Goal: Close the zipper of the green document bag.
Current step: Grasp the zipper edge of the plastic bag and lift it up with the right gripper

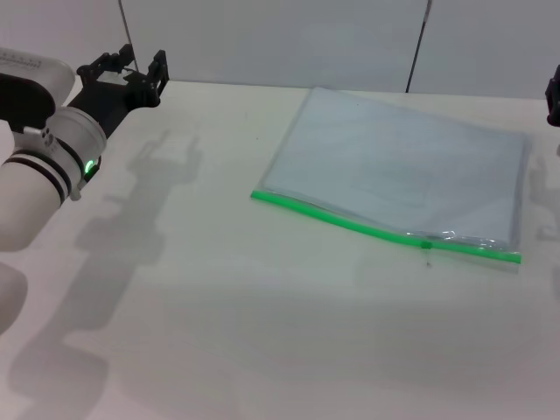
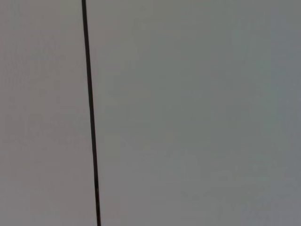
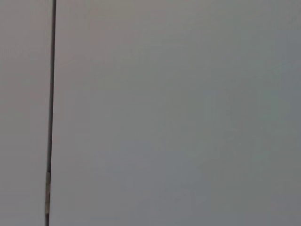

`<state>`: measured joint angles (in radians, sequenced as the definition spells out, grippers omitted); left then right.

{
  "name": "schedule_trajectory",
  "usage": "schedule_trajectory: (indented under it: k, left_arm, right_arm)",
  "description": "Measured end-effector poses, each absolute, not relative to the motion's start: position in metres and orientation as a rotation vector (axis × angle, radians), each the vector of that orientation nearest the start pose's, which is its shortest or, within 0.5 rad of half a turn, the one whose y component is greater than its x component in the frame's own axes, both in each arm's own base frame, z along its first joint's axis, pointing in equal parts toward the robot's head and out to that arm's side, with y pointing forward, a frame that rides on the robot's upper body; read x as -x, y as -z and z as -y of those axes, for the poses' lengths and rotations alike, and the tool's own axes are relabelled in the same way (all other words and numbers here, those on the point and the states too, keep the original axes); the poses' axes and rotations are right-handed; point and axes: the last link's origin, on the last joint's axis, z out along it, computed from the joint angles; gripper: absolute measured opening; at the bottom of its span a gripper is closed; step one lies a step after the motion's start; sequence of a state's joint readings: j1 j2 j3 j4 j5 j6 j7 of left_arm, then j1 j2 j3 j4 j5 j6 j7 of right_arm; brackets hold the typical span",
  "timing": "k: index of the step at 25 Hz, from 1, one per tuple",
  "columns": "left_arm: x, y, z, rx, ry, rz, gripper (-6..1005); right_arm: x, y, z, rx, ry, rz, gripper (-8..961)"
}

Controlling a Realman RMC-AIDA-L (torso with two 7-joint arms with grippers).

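Note:
The green document bag (image 1: 398, 166) lies flat on the white table (image 1: 219, 332), right of centre, a translucent pale blue-grey pouch. Its zipper (image 1: 350, 222) is a bright green strip along the near long edge, with a small dark slider (image 1: 426, 243) toward the strip's right end. My left gripper (image 1: 129, 63) hovers open at the far left back of the table, well away from the bag. Only a dark sliver of my right gripper (image 1: 553, 101) shows at the right edge, beside the bag's far right corner. Both wrist views show only wall.
A pale wall stands behind the table, with a dark vertical seam (image 2: 91, 113) in the left wrist view and another seam (image 3: 51, 94) in the right wrist view. The white left arm (image 1: 44, 166) fills the left edge of the head view.

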<state>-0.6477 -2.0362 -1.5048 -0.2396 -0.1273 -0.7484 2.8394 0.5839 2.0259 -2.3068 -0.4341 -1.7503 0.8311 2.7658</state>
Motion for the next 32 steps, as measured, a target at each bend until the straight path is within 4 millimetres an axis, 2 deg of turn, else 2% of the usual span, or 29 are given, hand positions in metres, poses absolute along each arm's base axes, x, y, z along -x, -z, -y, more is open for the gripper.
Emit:
schedule_trajectory:
  k: [20, 27, 32]
  left_arm:
    - [0.282, 0.001, -0.427, 1.740, 0.608, 0.586, 487]
    - [0.286, 0.001, -0.425, 1.738, 0.590, 0.597, 486]
    - [0.292, 0.001, -0.423, 1.737, 0.573, 0.609, 485]
  right_arm:
    - [-0.284, 0.015, -0.409, 1.515, -0.474, -0.612, 529]
    - [-0.271, 0.038, -0.409, 1.717, -0.415, -0.578, 533]
    - [-0.270, 0.042, -0.400, 1.891, -0.345, -0.511, 536]
